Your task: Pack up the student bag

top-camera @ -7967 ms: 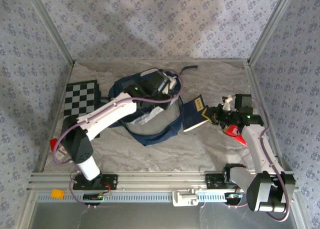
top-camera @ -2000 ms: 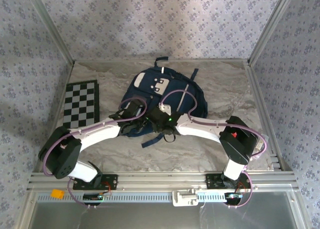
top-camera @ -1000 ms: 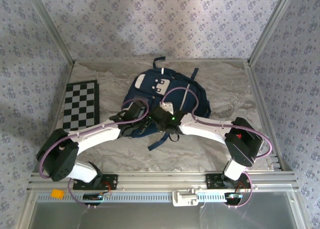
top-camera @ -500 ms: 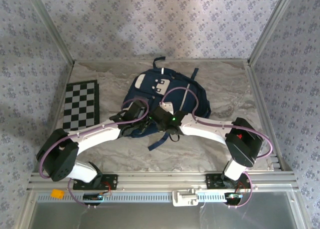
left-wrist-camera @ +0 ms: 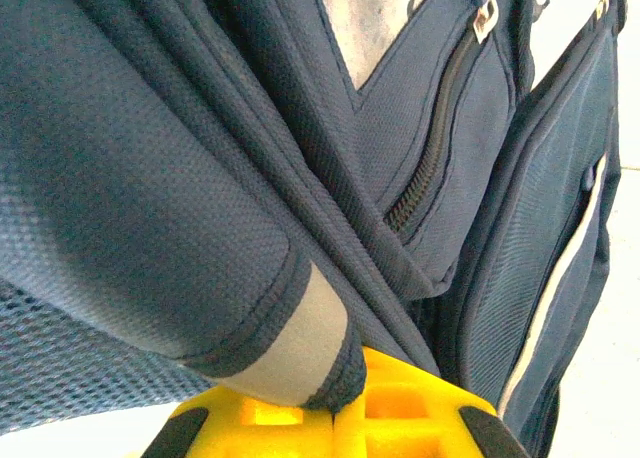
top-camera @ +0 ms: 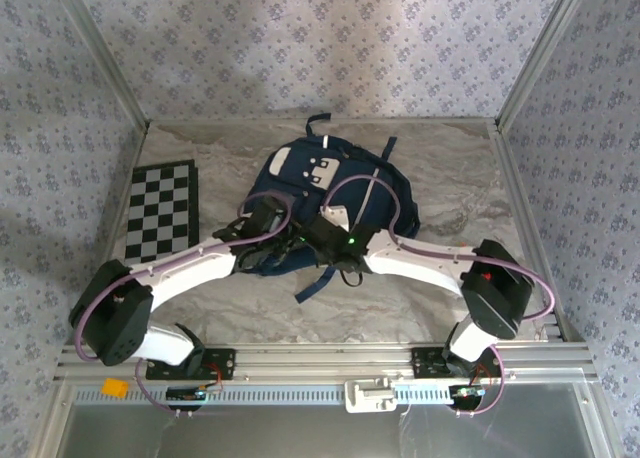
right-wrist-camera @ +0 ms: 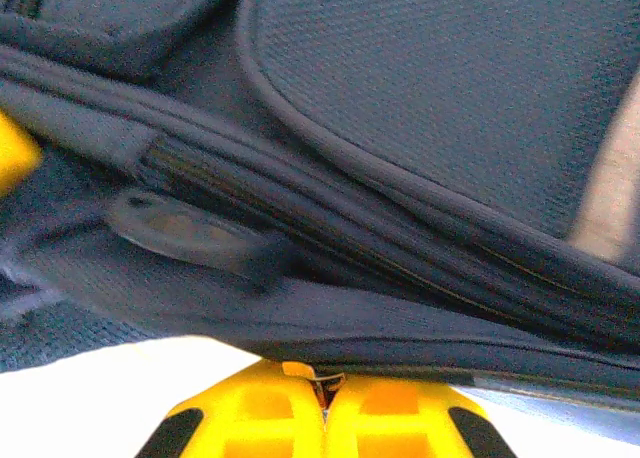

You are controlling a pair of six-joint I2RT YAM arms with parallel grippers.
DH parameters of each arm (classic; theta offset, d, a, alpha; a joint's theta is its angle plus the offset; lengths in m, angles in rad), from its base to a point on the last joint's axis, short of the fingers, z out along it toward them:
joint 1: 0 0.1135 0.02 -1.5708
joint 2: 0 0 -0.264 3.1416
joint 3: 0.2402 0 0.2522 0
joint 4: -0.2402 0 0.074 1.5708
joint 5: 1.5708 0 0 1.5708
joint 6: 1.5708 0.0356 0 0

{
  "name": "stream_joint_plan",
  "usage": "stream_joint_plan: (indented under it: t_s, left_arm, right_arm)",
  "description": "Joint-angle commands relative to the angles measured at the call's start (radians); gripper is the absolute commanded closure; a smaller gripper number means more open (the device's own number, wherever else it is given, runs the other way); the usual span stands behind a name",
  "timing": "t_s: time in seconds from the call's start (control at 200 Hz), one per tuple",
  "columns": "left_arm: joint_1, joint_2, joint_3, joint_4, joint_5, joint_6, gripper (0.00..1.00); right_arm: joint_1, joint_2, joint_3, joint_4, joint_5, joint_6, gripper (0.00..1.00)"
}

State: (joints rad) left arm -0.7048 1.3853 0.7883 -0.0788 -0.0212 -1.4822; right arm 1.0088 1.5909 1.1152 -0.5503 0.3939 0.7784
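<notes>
Student bag (top-camera: 340, 183): navy, flat on the table just right of checkered board (top-camera: 160, 208). Left gripper (left-wrist-camera: 335, 418): clenched on a grey-banded fold of bag fabric, on the side nearer the board. Right gripper (right-wrist-camera: 322, 393): pinched tight on a small metal zip pull at the bag's lower edge, farther from the board. Risk: fabric or zip pull slipping from either pinch under uneven pull, or bag dragged boardward instead of opened. Overhead: full layout, grips hidden beneath wrists. Wrist views: both pinches, zip track (right-wrist-camera: 330, 233), dark pull tab (right-wrist-camera: 190, 228).

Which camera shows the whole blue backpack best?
The top camera: the student bag shows almost whole there. The wrist cameras sit against it, giving close-ups of fabric and a zip.
</notes>
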Motion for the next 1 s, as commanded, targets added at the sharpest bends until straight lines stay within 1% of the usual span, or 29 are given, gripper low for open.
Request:
stream_joint_plan:
  t_s: [0.0, 0.09, 0.185, 0.265, 0.325, 0.355, 0.42, 0.475, 0.54, 0.575, 0.62, 0.67, 0.725, 0.8, 0.87, 0.994]
  left_arm:
    - [0.123, -0.049, 0.047, -0.048, 0.013, 0.095, 1.00]
    - [0.204, -0.046, 0.051, -0.068, 0.012, 0.183, 1.00]
    - [0.305, 0.006, 0.053, 0.003, 0.120, 0.248, 1.00]
    - [0.367, 0.053, 0.090, 0.001, 0.159, 0.303, 1.00]
    - [0.397, 0.096, 0.138, -0.023, 0.158, 0.373, 1.00]
    - [0.411, 0.124, 0.167, -0.040, 0.177, 0.391, 1.00]
    - [0.427, 0.186, 0.219, 0.011, 0.270, 0.433, 1.00]
    - [0.429, 0.232, 0.272, 0.019, 0.312, 0.458, 1.00]
    - [0.428, 0.281, 0.336, 0.039, 0.362, 0.522, 0.91]
    - [0.433, 0.311, 0.379, 0.015, 0.392, 0.563, 0.86]
    - [0.444, 0.351, 0.452, -0.055, 0.448, 0.647, 0.74]
    - [0.459, 0.382, 0.525, -0.200, 0.463, 0.733, 0.65]
    - [0.476, 0.368, 0.517, -0.255, 0.477, 0.768, 0.58]
    - [0.485, 0.293, 0.419, -0.218, 0.492, 0.732, 0.51]
    - [0.465, 0.217, 0.330, -0.186, 0.500, 0.673, 0.48]
    - [0.370, 0.135, 0.224, -0.167, 0.501, 0.543, 0.44]
  right_arm:
    - [-0.012, -0.090, -0.062, -0.176, 0.046, 0.038, 1.00]
    - [-0.015, -0.161, -0.125, -0.217, 0.043, 0.046, 1.00]
    - [-0.054, -0.235, -0.188, -0.201, -0.015, 0.002, 1.00]
    - [-0.069, -0.271, -0.204, -0.222, 0.011, -0.038, 1.00]
    - [-0.073, -0.274, -0.196, -0.252, 0.032, -0.067, 1.00]
    - [-0.081, -0.272, -0.189, -0.252, 0.030, -0.081, 1.00]
    - [-0.089, -0.263, -0.175, -0.180, -0.027, -0.140, 1.00]
    - [-0.077, -0.244, -0.158, -0.114, -0.097, -0.181, 1.00]
    - [-0.062, -0.212, -0.140, -0.016, -0.178, -0.188, 1.00]
    - [-0.057, -0.192, -0.129, 0.031, -0.216, -0.189, 1.00]
    - [-0.054, -0.167, -0.110, 0.061, -0.249, -0.198, 1.00]
    - [-0.044, -0.150, -0.097, 0.065, -0.239, -0.216, 1.00]
    - [-0.039, -0.142, -0.102, 0.042, -0.203, -0.213, 1.00]
    - [-0.054, -0.137, -0.116, 0.043, -0.204, -0.222, 1.00]
    - [-0.061, -0.132, -0.126, 0.066, -0.217, -0.229, 1.00]
    - [-0.059, -0.101, -0.124, 0.100, -0.252, -0.231, 1.00]
